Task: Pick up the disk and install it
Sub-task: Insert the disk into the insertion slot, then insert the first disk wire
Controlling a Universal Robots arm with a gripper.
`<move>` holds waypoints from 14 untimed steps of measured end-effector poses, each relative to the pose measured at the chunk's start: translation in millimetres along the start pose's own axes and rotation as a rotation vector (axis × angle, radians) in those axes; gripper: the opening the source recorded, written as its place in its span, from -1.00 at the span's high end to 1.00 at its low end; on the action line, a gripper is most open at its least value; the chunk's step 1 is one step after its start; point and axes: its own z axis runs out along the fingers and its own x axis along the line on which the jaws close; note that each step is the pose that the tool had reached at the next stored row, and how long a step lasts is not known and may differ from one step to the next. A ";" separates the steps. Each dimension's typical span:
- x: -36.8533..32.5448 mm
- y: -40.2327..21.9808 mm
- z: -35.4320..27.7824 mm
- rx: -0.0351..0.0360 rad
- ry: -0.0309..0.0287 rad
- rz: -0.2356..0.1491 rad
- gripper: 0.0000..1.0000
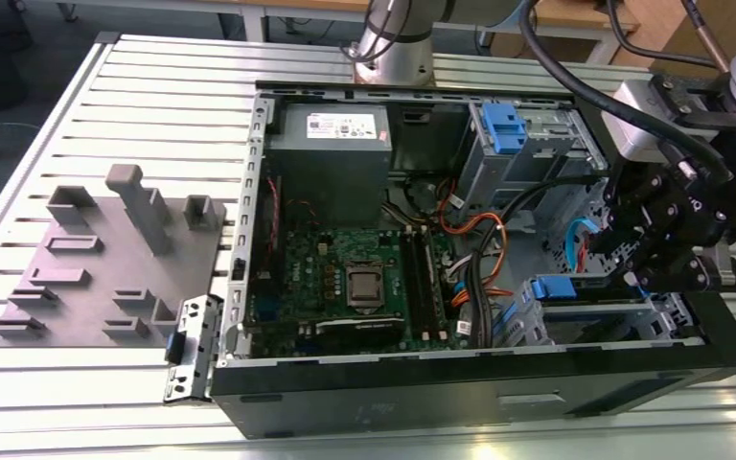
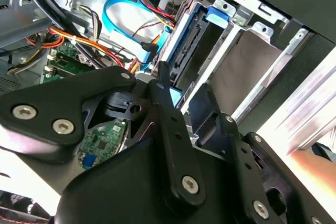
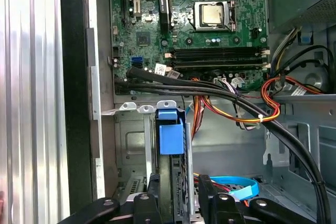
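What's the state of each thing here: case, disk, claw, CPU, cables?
Computer case: on its side, side panel off.
Disk: edge-on in the drive cage slot.
Claw: astride the disk; grip unclear.
CPU: in its socket, no cooler.
Blue data cable: looped loose beside the cage.

**Disk on edge in the drive cage**

The disk (image 1: 570, 287) is slotted into the metal drive cage (image 1: 617, 324), in a corner of the open computer case (image 1: 445, 398) at the exterior view's right. In the first wrist view the disk (image 3: 170, 132) is seen edge-on (a thin dark slab between grey metal cage parts). Its blue plastic tab faces out of the cage, and its label is hidden.
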 end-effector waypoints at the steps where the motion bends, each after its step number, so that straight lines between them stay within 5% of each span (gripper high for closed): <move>1: 0.0 0.0 0.0 0.0000 0.0000 0.000 0.15; 14: 0.1 0.0 3.2 0.0000 -0.0001 0.000 0.15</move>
